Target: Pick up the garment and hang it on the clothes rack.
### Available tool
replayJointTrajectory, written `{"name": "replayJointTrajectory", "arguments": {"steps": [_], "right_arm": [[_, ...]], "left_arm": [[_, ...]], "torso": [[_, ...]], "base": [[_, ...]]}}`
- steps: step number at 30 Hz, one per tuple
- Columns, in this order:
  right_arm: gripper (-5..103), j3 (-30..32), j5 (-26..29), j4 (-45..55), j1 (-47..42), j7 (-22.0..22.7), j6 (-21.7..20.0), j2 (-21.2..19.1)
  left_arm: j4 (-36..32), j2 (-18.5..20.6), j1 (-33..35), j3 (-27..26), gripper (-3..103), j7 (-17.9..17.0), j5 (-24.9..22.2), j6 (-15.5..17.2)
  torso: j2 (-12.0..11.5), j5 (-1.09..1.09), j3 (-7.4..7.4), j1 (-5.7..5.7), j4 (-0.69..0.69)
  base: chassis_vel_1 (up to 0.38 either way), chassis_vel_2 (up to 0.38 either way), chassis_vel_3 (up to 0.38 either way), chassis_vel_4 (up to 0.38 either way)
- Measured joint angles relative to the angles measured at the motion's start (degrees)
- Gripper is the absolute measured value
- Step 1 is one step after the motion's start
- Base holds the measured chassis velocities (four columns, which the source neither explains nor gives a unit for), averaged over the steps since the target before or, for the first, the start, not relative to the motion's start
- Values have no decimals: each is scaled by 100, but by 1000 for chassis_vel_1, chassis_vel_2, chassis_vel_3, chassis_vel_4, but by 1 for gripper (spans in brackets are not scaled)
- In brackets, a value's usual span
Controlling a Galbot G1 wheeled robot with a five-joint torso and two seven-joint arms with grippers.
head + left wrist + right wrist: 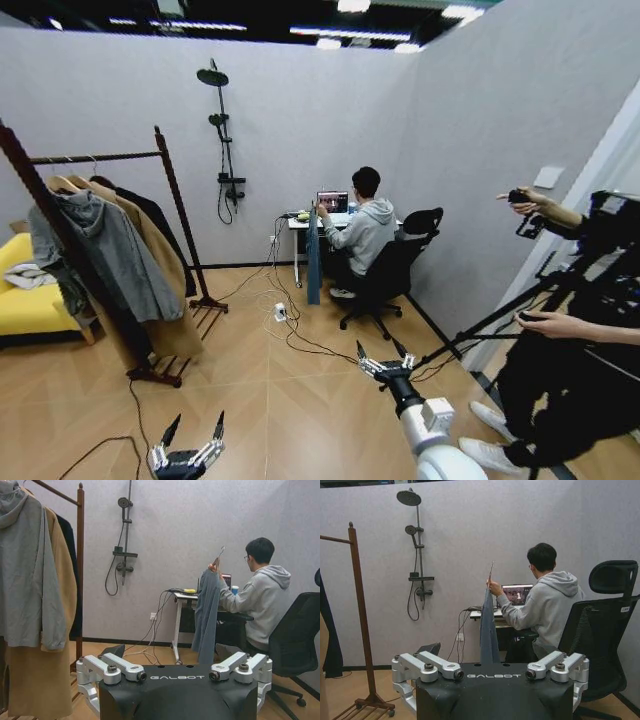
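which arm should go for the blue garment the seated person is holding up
Probably the right. The right gripper, open, is farther forward and nearer the garment a seated person holds up by the desk. The left gripper, also open, sits lower, nearer the clothes rack.

Black wrist housing marked GALBOT, silver fingers [122, 667], white forearm [430, 425]

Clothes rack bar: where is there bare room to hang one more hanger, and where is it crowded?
The clothes rack has bare bar between the dark coat and its far post. The near end is crowded: grey hooded jacket and long tan coat overlap. The garment hangs from a seated person's hand by the desk. The left gripper and right gripper are open, low over the floor.
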Motion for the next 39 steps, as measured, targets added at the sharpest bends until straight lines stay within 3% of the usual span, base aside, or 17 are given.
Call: {"name": "replayJointTrajectory", "arguments": {"steps": [14,39], "right_arm": [[100,-238,-434,35,-101,-6,33,150],[100,-528,-645,42,-105,67,76,353]], "left_arm": [[0,0,0,0,100,0,0,0],[0,0,0,0,100,0,0,0]], "torso": [[0,0,0,0,0],[0,0,0,0,0]], "base": [[0,0,0,0],[0,0,0,0]]}}
